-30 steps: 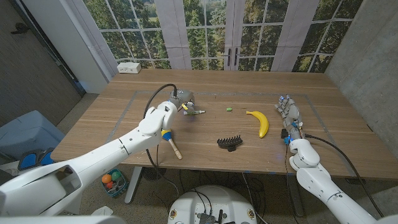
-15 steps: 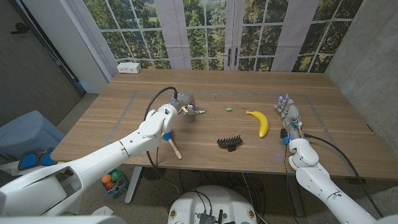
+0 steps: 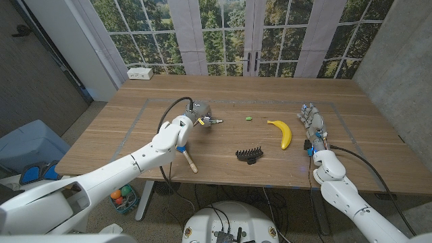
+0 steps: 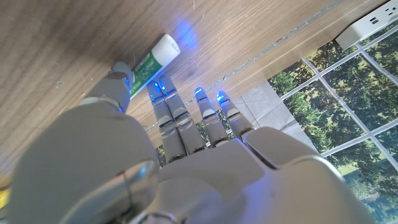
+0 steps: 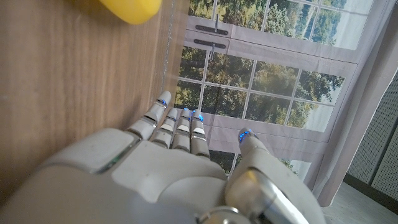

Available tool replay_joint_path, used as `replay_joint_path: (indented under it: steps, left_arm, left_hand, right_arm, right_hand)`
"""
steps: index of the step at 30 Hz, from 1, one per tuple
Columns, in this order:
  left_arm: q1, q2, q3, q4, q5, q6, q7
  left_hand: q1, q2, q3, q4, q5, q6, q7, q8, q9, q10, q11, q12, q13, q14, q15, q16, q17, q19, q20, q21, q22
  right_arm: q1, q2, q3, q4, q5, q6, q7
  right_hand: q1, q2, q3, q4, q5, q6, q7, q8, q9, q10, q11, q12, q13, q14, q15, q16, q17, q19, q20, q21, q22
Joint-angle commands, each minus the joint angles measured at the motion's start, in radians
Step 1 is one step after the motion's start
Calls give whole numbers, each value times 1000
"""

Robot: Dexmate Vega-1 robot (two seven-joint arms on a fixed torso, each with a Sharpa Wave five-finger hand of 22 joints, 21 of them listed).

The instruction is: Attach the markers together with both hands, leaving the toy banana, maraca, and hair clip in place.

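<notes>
as the scene is being read from the near edge of the bench [image 3: 378, 172] outward, the maraca [image 3: 187, 156] is lying closest, its handle pointing toward the robot, partly under the left forearm. the black hair clip [image 3: 249, 154] is sitting near the middle, and the toy banana [image 3: 284, 132] is lying just beyond it toward the right. the right hand [image 3: 313, 125] is waiting beside the banana, fingers [image 5: 177, 127] straight and apart, holding nothing; it is not touching the fruit. farther out, the left hand [image 3: 196, 113] is reaching down over a green-and-white marker [image 4: 149, 60]. a small green piece [image 3: 249, 118], possibly a cap or second marker, is lying apart from both hands; it is too small to tell.

the marker is looking light, rigid and smooth, so it is likely to roll or slip; taking it across the barrel near the middle, leaving the joining end free, seems best.

the left wrist view is showing what the head view is hiding: the marker is lying on the wood with the thumb [image 4: 115, 84] touching its side while the nearest fingertips are at its other side, but whether the grip is closed is hard to tell. the head view is giving the layout of all objects; the right wrist view is confirming the empty, spread right hand with the banana's tip [image 5: 130, 9] nearby.
</notes>
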Motion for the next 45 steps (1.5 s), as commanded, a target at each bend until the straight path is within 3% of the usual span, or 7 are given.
replay_joint_path:
  steps: [1,9,22,26,34,38,45]
  left_arm:
    - [-10,-9,14,26,13,3,-2]
    - [-18,-17,25,42,18,7,-13]
    - [-45,-25,45,68,1,2,-82]
    - [-40,-26,42,80,-15,-8,-59]
    - [-24,-37,41,129,-48,-32,38]
    - [0,-49,32,158,-69,-32,129]
    - [38,-70,-10,197,-180,-67,263]
  left_hand:
    - [20,5,1,-1,4,-4,-8,-4,2,2,-5,-5,2,8,-166,-3,3,9,0,-1,2]
    - [57,68,15,7,7,-21,-4,-26,5,-12,-2,-15,6,11,-171,-8,5,16,11,-7,3]
    - [37,91,-4,20,5,5,-5,-31,9,11,-3,-11,10,12,-157,-10,6,11,12,-18,4]
    - [92,121,-16,-3,10,106,-20,-5,19,160,-6,41,35,46,-162,0,8,31,8,-28,3]
    - [215,143,-33,-15,21,219,-24,34,31,293,-5,74,50,135,-181,26,15,86,-16,-31,2]
    - [308,128,-50,-13,30,272,-24,64,48,365,-2,98,76,227,-192,55,25,148,-49,-22,3]
    - [375,90,-87,-7,59,355,-7,79,39,411,6,138,122,351,-197,104,57,196,-76,-21,6]
  right_arm:
    - [4,1,-2,5,-3,-2,-3]
    - [4,0,-2,5,-9,-2,-12]
    - [5,-1,-3,4,-26,-4,-30]
    - [4,-2,-3,2,-30,-6,-37]
    - [1,-7,-5,-3,-48,-10,-53]
    - [-1,-9,-3,-5,-51,-11,-60]
    - [-4,-11,1,-8,-56,-8,-64]
  right_hand:
    - [-4,8,2,-6,-3,11,1,1,3,7,0,7,3,8,-18,6,-1,11,-18,-1,1]
    - [-6,9,2,-7,-3,11,1,1,3,10,0,8,3,9,-18,7,-1,12,-18,-4,1]
    - [-9,9,2,-7,-3,14,-3,1,3,12,0,8,3,10,-18,7,-2,15,-18,-7,1]
    - [-9,10,2,-8,-3,15,-5,1,3,11,-2,8,3,10,-18,7,-2,16,-18,-9,1]
    - [-10,10,2,-9,-3,16,-5,1,3,11,-1,7,3,10,-18,7,-2,18,-18,-12,1]
    - [-10,10,2,-10,-3,17,-6,1,3,12,0,7,3,10,-18,7,-3,18,-17,-13,1]
    - [-11,10,2,-11,-3,24,-4,3,3,14,-1,8,3,11,-18,7,-3,20,-17,-15,1]
